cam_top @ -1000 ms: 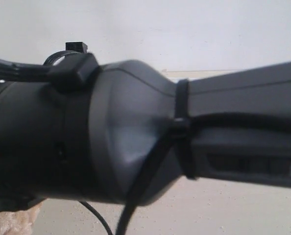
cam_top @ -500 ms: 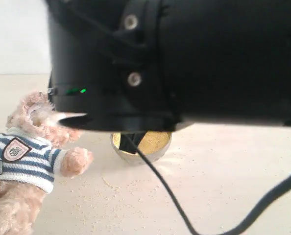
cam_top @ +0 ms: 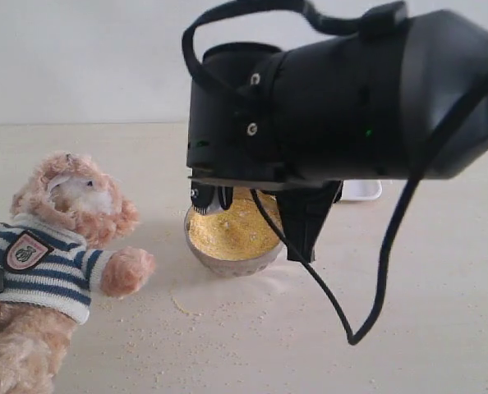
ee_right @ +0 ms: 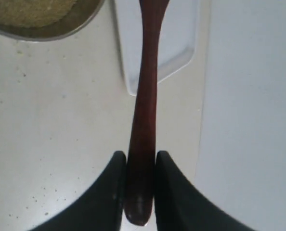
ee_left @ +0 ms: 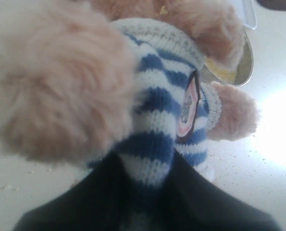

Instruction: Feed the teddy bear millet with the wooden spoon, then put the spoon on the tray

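The teddy bear [cam_top: 55, 246] sits at the left in its striped shirt, one paw stretched toward the steel bowl [cam_top: 232, 246] heaped with millet [cam_top: 227, 230]. My left gripper [ee_left: 145, 161] is shut on the bear's shirt [ee_left: 157, 125]. My right gripper [ee_right: 140, 156] is shut on the slim handle of the wooden spoon [ee_right: 148, 86]; the handle reaches out above the white tray [ee_right: 176, 43], and the spoon's oval end is cut off by the frame edge. In the exterior view the right arm [cam_top: 334, 107] hides the spoon and most of the tray [cam_top: 363, 190].
Millet specks [cam_top: 186, 320] lie scattered on the pale table in front of the bowl. A black cable [cam_top: 375, 271] hangs in a loop from the right arm. The bowl [ee_right: 42, 24] stands close beside the tray's corner.
The right arm, which filled the exterior view, has drawn back and to the right, uncovering the bear, the bowl and the table. Both grips look unchanged.
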Robot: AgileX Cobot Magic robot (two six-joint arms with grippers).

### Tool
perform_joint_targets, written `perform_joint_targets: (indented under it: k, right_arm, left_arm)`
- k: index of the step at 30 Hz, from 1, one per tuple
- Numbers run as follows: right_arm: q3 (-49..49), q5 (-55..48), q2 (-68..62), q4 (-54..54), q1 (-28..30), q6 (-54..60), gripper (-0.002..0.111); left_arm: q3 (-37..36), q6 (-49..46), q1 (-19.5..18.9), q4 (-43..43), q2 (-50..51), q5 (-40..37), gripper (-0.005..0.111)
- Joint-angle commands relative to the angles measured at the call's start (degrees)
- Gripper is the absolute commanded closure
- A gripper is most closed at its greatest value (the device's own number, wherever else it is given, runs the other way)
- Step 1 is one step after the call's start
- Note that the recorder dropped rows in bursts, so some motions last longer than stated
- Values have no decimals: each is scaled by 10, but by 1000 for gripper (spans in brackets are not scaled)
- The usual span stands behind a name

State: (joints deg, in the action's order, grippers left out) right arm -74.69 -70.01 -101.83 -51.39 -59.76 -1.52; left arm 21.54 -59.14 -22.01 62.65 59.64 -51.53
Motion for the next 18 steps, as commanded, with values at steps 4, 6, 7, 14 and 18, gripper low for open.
perform_joint_targets:
  k: [4,6,7,14,18]
  right_arm:
    - [-10,0,-56,27,10,51,94]
    - [-24,0,-65,32,10,51,94]
    - [-30,0,-68,32,10,51,94]
    - [-59,0,-80,60,36,67,95]
    - [-60,0,-85,60,46,68,109]
  left_arm:
    - [-1,-4,-1,9,-5,-5,102]
    - [-1,-4,-1,9,-5,-5,102]
    - [-1,-4,-1,9,-5,-5,102]
    - [-1,-4,-1,9,-5,-6,102]
    - [-1,-4,-1,9,-5,-6,102]
